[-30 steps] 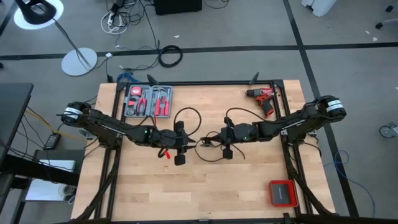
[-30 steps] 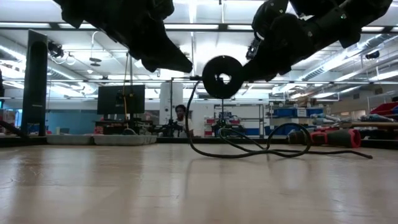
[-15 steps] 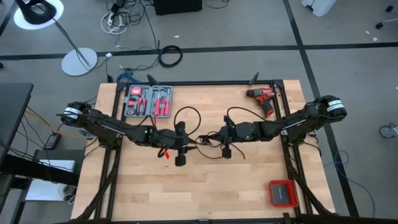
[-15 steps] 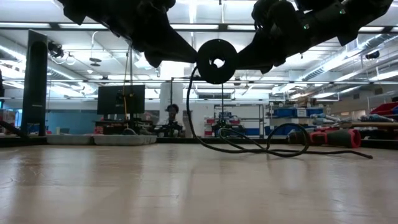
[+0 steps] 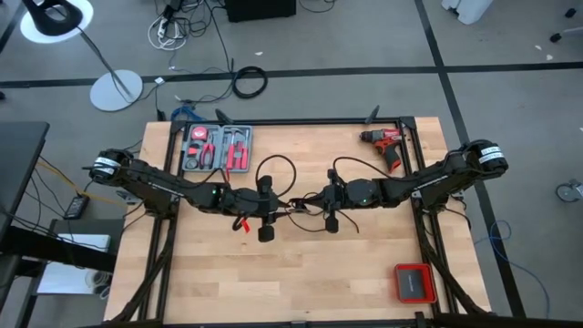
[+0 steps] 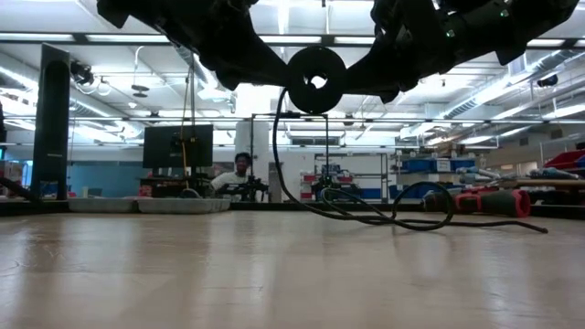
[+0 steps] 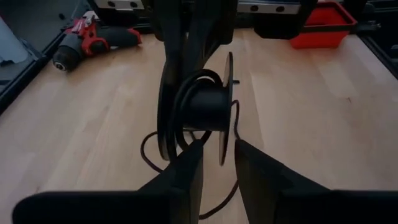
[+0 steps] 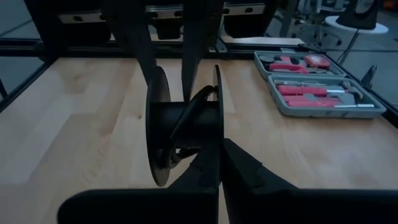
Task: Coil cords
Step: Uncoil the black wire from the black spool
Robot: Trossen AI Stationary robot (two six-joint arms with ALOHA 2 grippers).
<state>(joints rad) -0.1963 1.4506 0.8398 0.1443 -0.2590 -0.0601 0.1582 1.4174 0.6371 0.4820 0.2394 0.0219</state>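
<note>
You have: one cord (image 5: 273,169), one spool (image 6: 316,79), held mid-desk by one of two tools, left tool (image 5: 286,206) parted, right tool (image 5: 301,202) closed on the spool.

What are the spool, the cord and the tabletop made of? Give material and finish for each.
Spool: probably plastic, matte black, with thin smooth rims.
Cord: rubbery black jacket, likely over wire; it droops in soft loops.
Tabletop: pale wood, smooth, plank seams and grain visible.
</note>
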